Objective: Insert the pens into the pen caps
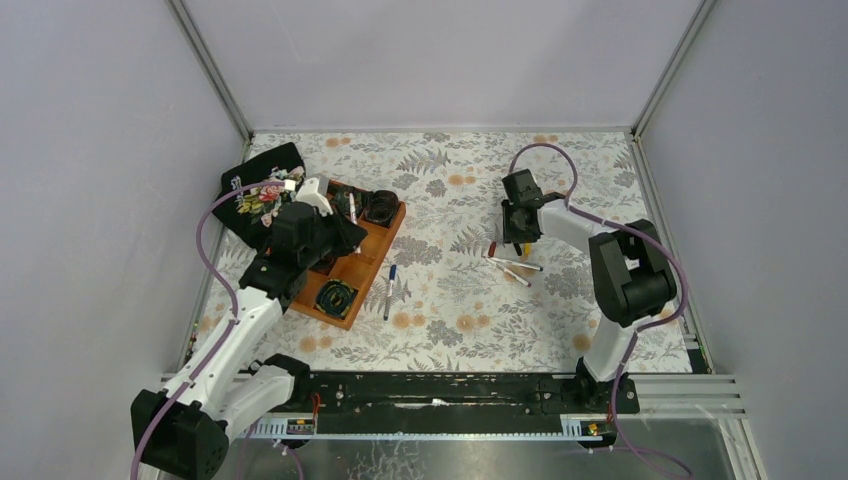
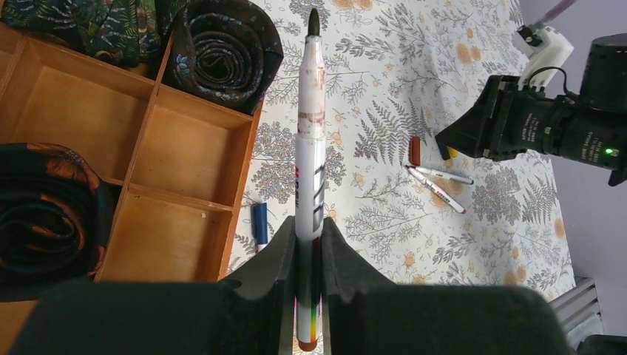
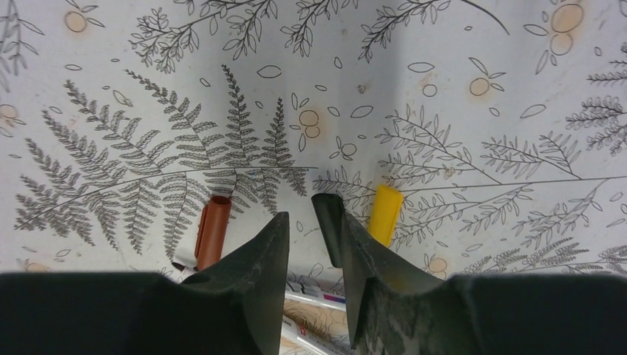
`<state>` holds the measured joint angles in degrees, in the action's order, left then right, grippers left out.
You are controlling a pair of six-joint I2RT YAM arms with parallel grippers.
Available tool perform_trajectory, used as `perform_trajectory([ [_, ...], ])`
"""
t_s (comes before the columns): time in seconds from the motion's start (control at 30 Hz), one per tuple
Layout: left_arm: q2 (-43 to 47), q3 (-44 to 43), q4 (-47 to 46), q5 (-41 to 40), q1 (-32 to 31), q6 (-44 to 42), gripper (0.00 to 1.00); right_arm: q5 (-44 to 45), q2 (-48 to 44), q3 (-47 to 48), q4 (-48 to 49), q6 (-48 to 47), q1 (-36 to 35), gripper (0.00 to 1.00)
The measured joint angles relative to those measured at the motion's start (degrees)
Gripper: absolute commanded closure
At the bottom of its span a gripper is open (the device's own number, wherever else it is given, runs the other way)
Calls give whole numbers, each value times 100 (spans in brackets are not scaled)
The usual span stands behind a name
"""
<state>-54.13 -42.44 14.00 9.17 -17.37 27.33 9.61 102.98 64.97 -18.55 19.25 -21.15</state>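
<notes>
My left gripper [image 2: 309, 225] is shut on a white pen [image 2: 310, 126], uncapped, dark tip pointing away, brown end behind the fingers; it hangs over the tray's right edge [image 1: 352, 208]. My right gripper [image 3: 299, 211] is open, low over the table [image 1: 520, 235]. A black cap [image 3: 327, 222] lies between its fingers, against the right one. A red-brown cap [image 3: 212, 229] lies left of it, a yellow cap [image 3: 385, 213] right. Two uncapped pens [image 1: 515, 268] lie just under it. A pen with a blue cap [image 1: 388, 290] lies beside the tray.
A wooden compartment tray [image 1: 385, 245] sits at left with rolled dark ties [image 1: 336, 296] in it. A black floral cloth [image 1: 262, 180] lies behind it. Enclosure walls stand on three sides.
</notes>
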Motion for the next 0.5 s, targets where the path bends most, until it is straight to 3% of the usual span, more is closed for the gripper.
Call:
perform_trajectory([
  [0.37, -2, 2, -4, 72, 81, 0, 100, -7, 402, 186, -55, -317, 4, 73],
  [0.5, -2, 2, -9, 103, 109, 2, 100, -7, 444, 227, -59, -369, 4, 84],
])
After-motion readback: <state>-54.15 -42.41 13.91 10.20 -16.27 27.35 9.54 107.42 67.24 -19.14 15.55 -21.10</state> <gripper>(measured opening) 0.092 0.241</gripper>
